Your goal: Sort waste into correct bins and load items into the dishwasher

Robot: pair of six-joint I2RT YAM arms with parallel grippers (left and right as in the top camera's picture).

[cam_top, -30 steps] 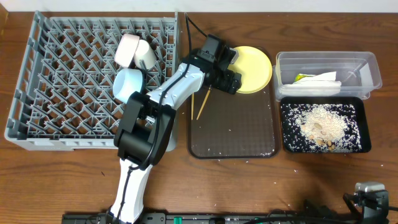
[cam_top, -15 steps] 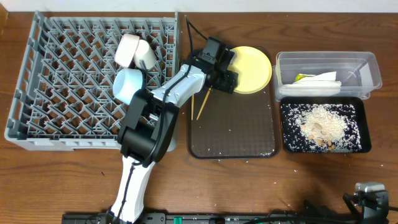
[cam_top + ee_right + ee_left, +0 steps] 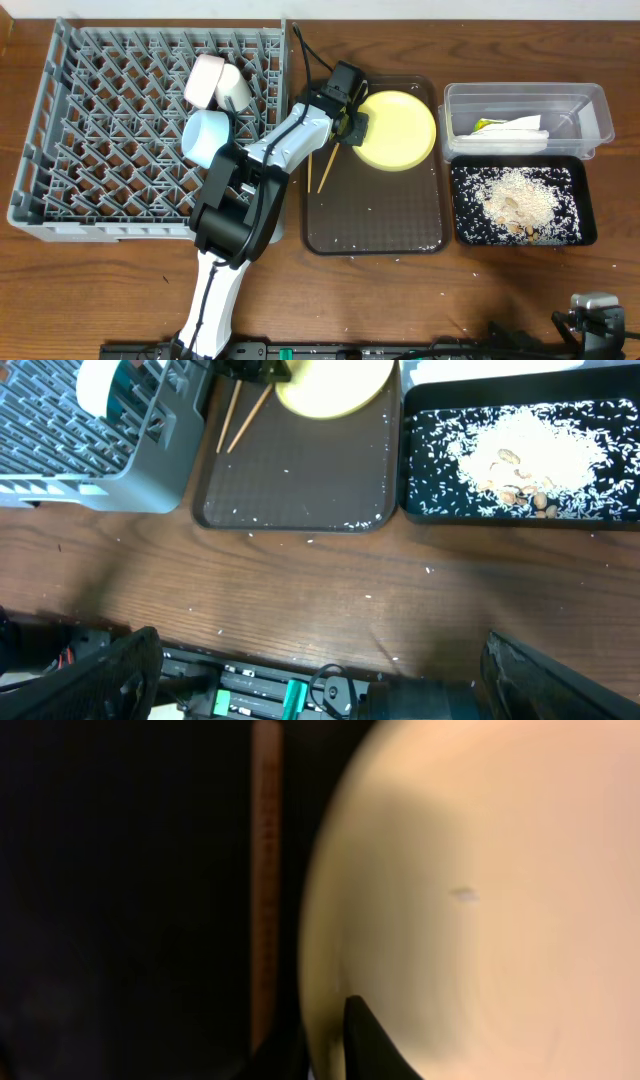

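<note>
At upper centre, clenches left gripper [image 3: 351,122] on the left rim of the plate [image 3: 402,128]. Holds right gripper [image 3: 330,665] spread wide, empty.

The fingers [image 3: 110,675] of the right gripper [image 3: 320,645] stand wide apart at the lower corners. On the table [image 3: 300,590], a brown tray [image 3: 300,480] carries the yellow plate [image 3: 335,388] at its far edge, with the chopsticks [image 3: 238,415] just beside it. The black tray [image 3: 412,510] to the right holds rice crumbs [image 3: 520,455]. The grey rack [image 3: 60,440] stands to the left.

all three views share the yellow plate [image 3: 397,128], left wrist closest.
</note>
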